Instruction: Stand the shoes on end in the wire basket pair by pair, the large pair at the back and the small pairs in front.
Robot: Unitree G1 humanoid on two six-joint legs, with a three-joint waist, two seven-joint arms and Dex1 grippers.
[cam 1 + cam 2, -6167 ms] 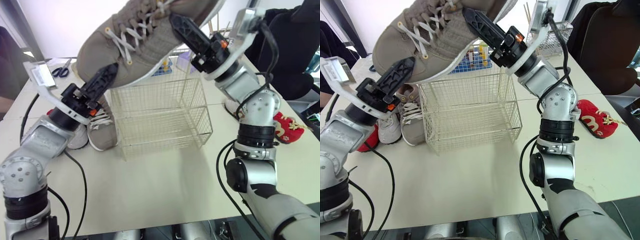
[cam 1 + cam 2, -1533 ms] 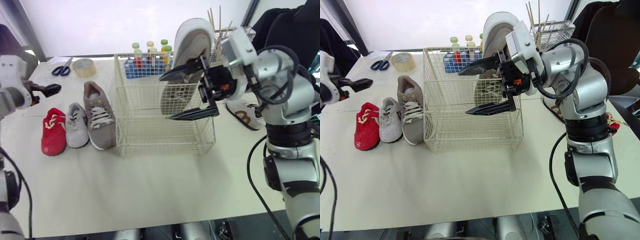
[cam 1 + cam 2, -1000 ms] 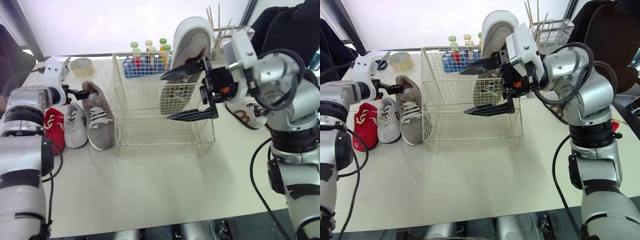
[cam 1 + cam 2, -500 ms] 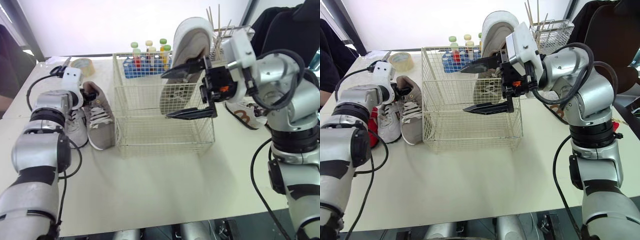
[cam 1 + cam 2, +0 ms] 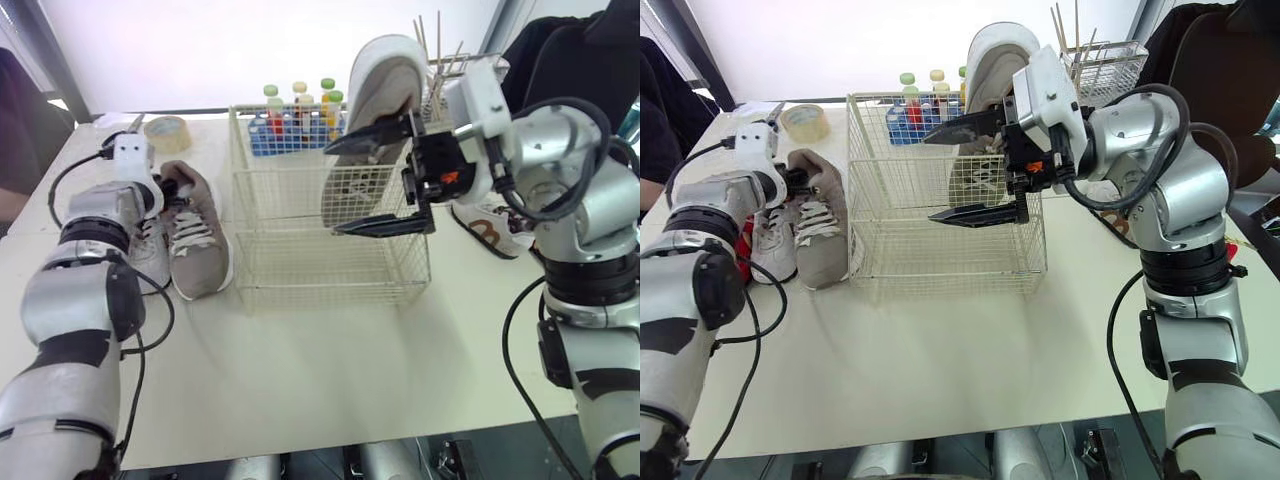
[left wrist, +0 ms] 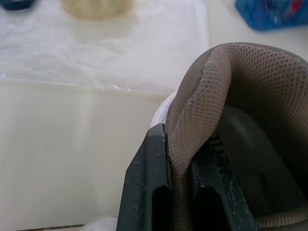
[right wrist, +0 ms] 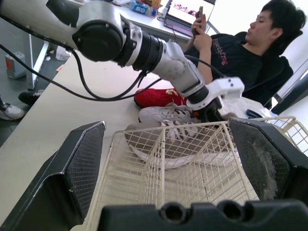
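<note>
1. Pinching the heel collar of a large taupe shoe (image 5: 200, 245), the left gripper (image 6: 180, 149) has one black finger outside the heel and the other inside the opening. Both press on the mesh rim (the left wrist view makes this plain).
2. That shoe lies sole down on the table (image 5: 320, 380), just beside the left wall of the wire basket (image 5: 300, 270), with its toe pointing toward the robot.
3. On its left sits a small light-grey shoe (image 5: 770, 250), partly hidden by the left arm. A small red shoe (image 7: 159, 97) lies just beyond that one.
4. A second large taupe shoe (image 5: 385, 90) stands on end inside the basket, toward the right end and the back. Its laces face the camera and its upper end rises well above the rim.
5. The right gripper (image 5: 332, 190) hovers in front of the standing shoe with its fingers spread wide apart, one high and one low, holding nothing. I cannot tell whether the upper finger touches the shoe.
6. To the right of the basket, behind the right arm, a white shoe with brown markings (image 5: 490, 228) lies on the table.
7. Along the far edge sit a tape roll (image 5: 165, 132), a blue rack of bottles (image 5: 290, 125) and a wire holder of sticks (image 5: 440, 60).
8. A seated person (image 7: 240, 53) holds a phone beyond the table.
</note>
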